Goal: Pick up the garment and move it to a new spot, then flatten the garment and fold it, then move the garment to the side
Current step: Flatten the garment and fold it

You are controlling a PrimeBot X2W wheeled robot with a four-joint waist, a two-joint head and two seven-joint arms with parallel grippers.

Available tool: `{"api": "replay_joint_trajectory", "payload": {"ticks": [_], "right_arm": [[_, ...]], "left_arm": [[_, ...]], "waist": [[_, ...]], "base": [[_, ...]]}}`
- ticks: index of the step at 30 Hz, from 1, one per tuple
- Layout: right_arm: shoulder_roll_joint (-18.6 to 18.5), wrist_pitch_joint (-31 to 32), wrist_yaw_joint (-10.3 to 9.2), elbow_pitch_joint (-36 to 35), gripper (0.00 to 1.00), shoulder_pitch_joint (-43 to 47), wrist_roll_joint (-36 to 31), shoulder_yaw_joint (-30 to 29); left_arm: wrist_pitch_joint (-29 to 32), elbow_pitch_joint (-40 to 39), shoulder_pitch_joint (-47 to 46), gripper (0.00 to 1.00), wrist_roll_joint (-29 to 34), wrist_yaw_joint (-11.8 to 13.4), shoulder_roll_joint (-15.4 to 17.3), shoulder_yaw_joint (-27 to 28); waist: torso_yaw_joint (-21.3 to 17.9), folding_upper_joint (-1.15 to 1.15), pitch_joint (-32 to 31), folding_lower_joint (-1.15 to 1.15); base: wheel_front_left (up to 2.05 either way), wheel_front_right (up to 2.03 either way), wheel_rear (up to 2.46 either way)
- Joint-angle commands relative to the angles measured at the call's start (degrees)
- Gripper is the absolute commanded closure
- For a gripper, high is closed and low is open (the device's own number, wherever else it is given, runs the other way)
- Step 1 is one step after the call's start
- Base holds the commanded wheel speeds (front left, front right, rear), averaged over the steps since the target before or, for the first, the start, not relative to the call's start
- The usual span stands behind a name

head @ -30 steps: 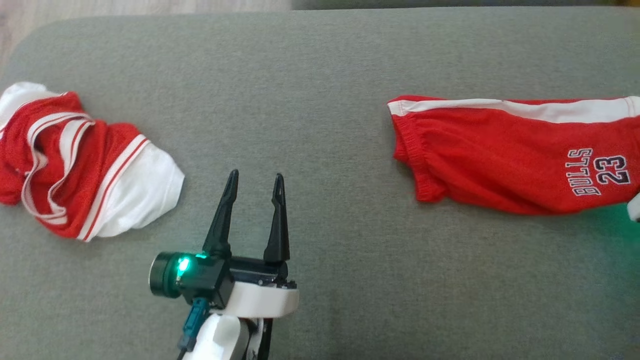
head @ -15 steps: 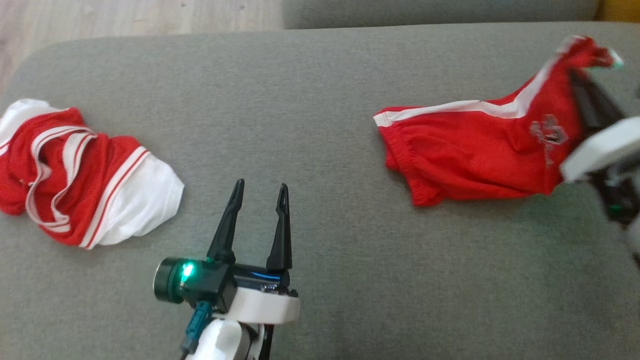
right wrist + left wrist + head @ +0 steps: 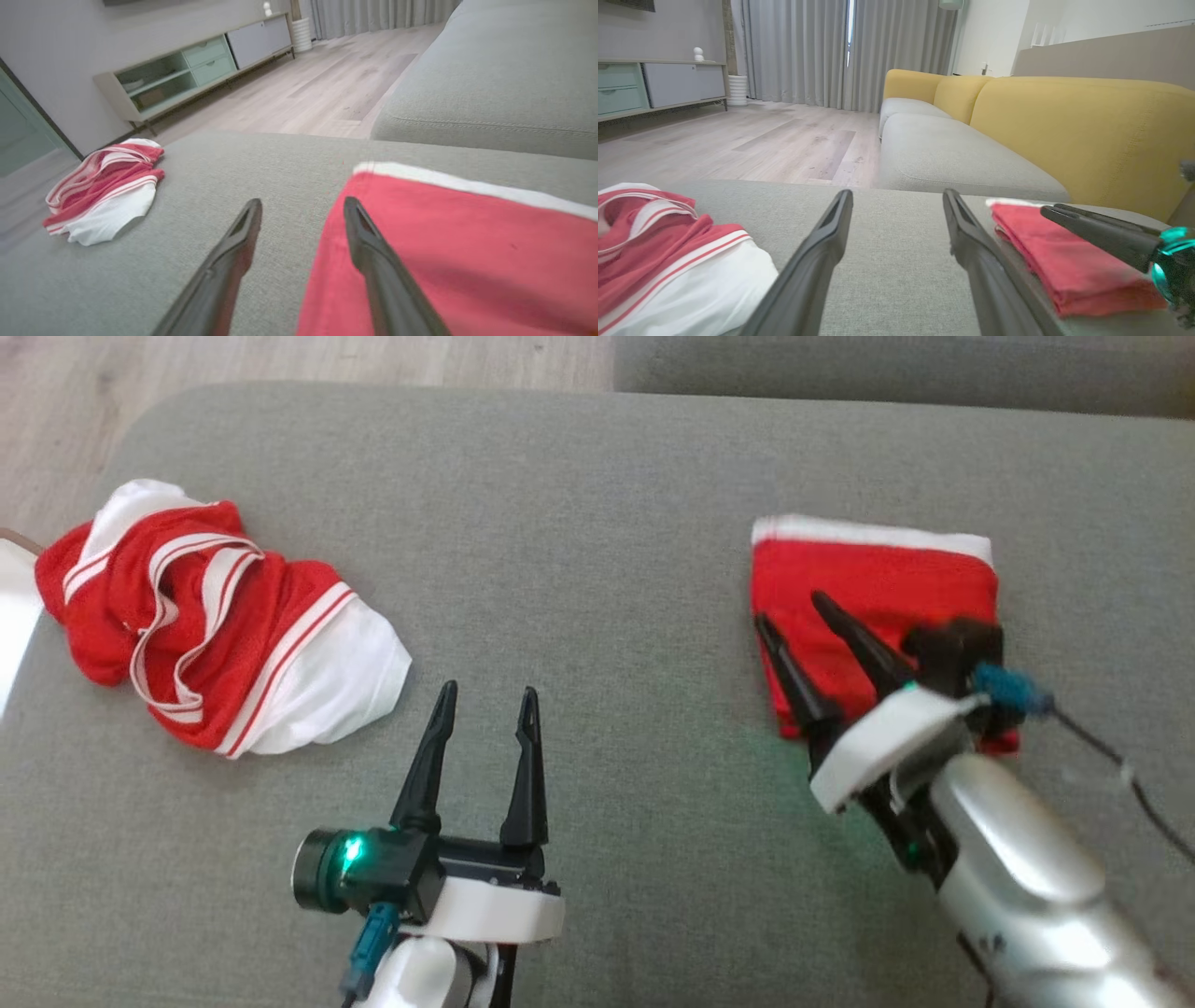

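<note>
My right gripper (image 3: 790, 609) stands wide open and holds nothing, its fingers straddling the left edge of the folded red shorts (image 3: 878, 569). The shorts lie flat on the grey cushion (image 3: 597, 504). My left gripper (image 3: 488, 691) is open and empty. A crumpled jersey (image 3: 215, 635) lies well apart, left.

red garment (image 3: 868, 579): soft matt cloth | crumpled jersey (image 3: 215, 616): thin mesh-like cloth | cushion (image 3: 597, 504): coarse grey weave, matt | floor (image 3: 280, 359): pale smooth wood
</note>
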Motion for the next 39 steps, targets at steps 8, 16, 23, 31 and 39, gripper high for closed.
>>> {"api": "replay_joint_trajectory", "payload": {"ticks": [8, 16, 23, 31, 39], "right_arm": [[-0.5, -5.98, 0.37, -12.79, 0.0, 11.28, -7.52, -13.05], [-0.23, -6.5, 0.37, -22.24, 0.0, 24.61, -16.42, -24.09], [1.82, -6.51, 0.37, -22.48, 0.0, 31.42, -18.24, -26.76], [2.26, -6.52, 0.37, -21.88, 0.0, 32.1, -18.11, -26.85], [2.52, -6.52, 0.37, -21.39, 0.0, 32.41, -17.62, -27.19]], "left_arm": [[-0.29, -4.34, 2.96, 0.0, 1.91, 1.05, 0.15, 5.29], [-0.29, -8.55, 10.39, 0.0, 4.72, 2.01, 0.15, 10.02], [-0.29, -9.26, 15.32, 0.0, 6.62, 2.58, 0.15, 11.69], [-0.29, -8.68, 16.01, 0.0, 7.52, 1.84, 0.15, 12.5], [-0.29, -8.12, 15.97, 0.0, 7.61, 1.26, 0.15, 12.62]], "waist": [[-2.68, 0.0, -3.93, 0.0], [-7.15, 0.0, -9.43, 0.0], [-8.84, 0.0, -10.57, 0.0], [-9.09, 0.0, -10.79, 0.0], [-8.86, 0.0, -11.15, 0.0]], "base": [[0.0, 0.0, 0.0], [0.0, 0.0, 0.0], [0.0, 0.0, 0.0], [0.0, 0.0, 0.0], [0.0, 0.0, 0.0]]}}
